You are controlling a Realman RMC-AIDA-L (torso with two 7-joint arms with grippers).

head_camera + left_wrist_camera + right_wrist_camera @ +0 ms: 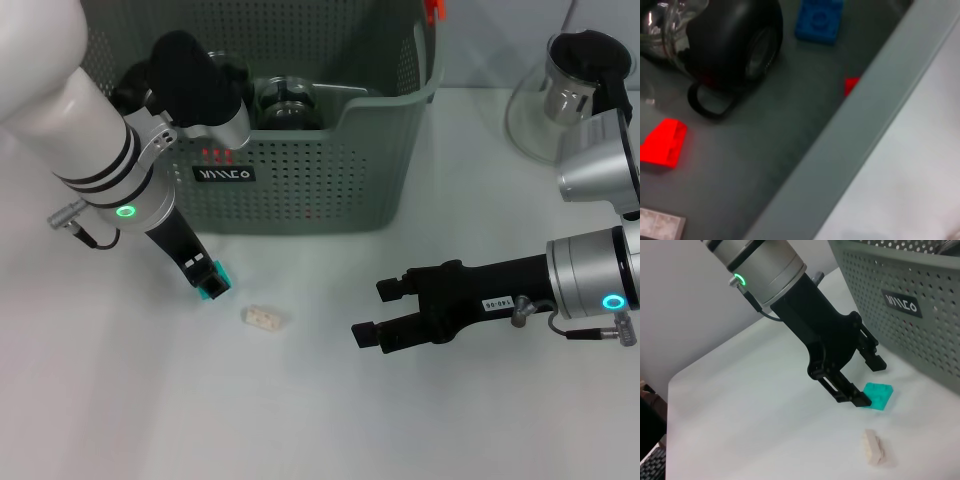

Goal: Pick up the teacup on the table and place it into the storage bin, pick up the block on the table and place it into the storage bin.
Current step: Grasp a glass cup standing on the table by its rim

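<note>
Left gripper [865, 382] low over the table, fingers spread, teal block [878, 395] just at one fingertip, not yet clamped: likely lining up a grasp. Storage bin [380, 160] close behind, black teacup [735, 42] already inside. Right gripper [375, 312] open, idle nearby.

Bin at the back, blocks and grippers on the table before it.
The bin [300, 180] stands behind; a teacup [735, 42] and blocks [662, 142] lie inside. Before its left corner, the left gripper [205, 275] touches a block [216, 283]; another block [265, 318] lies just right of it. The right gripper [380, 312] hovers farther right. A teapot [560, 95] stands right of the bin.
</note>
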